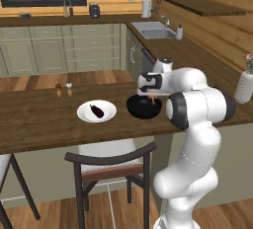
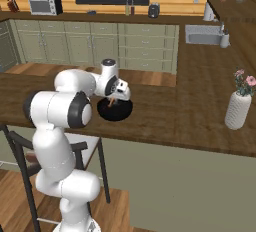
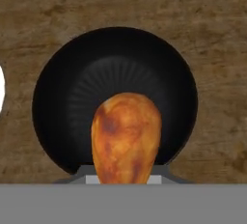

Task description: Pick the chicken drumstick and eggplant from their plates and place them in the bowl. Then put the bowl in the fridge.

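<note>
One chicken drumstick [image 3: 126, 138] hangs clamped in the gripper [image 1: 153, 96] directly above the black bowl [image 3: 58, 97] on the wooden counter [image 1: 39, 119]. Left of it, the eggplant [image 1: 97, 110] lies on its white plate [image 1: 84, 114].

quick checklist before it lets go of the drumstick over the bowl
1. Chicken drumstick held in the gripper: ok, it hangs from the hand.
2. Drumstick over the bowl: ok, the hand view looks down past it into the black bowl.
3. Bowl free of other food: ok, its inside looks bare.
4. Bowl flat on the counter: ok.
5. Eggplant waiting on the white plate: ok, left of the bowl.
6. Height of the drumstick above the bowl floor: cannot tell.
</note>
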### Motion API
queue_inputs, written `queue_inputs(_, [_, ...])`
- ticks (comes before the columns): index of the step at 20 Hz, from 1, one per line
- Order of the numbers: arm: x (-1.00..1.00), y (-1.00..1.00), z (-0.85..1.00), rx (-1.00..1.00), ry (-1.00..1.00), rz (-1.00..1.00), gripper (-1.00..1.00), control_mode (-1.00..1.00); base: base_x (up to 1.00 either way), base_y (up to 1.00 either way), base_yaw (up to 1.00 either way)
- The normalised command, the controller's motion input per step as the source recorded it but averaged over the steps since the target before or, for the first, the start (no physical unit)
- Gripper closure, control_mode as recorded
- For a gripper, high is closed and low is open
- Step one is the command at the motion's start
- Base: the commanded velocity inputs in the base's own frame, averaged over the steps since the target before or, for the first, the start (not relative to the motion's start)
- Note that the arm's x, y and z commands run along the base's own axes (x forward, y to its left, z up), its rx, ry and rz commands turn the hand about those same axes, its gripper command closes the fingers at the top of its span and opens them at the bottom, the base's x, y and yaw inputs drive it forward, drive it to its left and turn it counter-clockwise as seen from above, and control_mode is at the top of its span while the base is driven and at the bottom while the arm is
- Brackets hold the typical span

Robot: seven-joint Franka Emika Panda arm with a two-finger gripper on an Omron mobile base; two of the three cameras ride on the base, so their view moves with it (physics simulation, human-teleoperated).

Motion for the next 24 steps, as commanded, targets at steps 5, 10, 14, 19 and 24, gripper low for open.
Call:
queue_inputs(5, [0.70,0.00,-0.49,-0.04,0.07,0.00,1.00,-1.00,0.00,0.00,0.00])
queue_inputs(10, [-0.02,0.00,-0.35,-0.02,0.09,-0.07,-1.00,-1.00,0.00,0.00,0.00])
queue_inputs(14, [0.00,0.01,0.00,0.00,0.00,-0.02,-1.00,-1.00,0.00,0.00,0.00])
queue_inputs(19, [0.12,0.00,0.00,0.00,0.00,0.00,-1.00,-1.00,0.00,0.00,0.00])
queue_inputs(24, [0.04,0.28,0.14,-0.06,0.00,0.02,-1.00,-1.00,0.00,0.00,0.00])
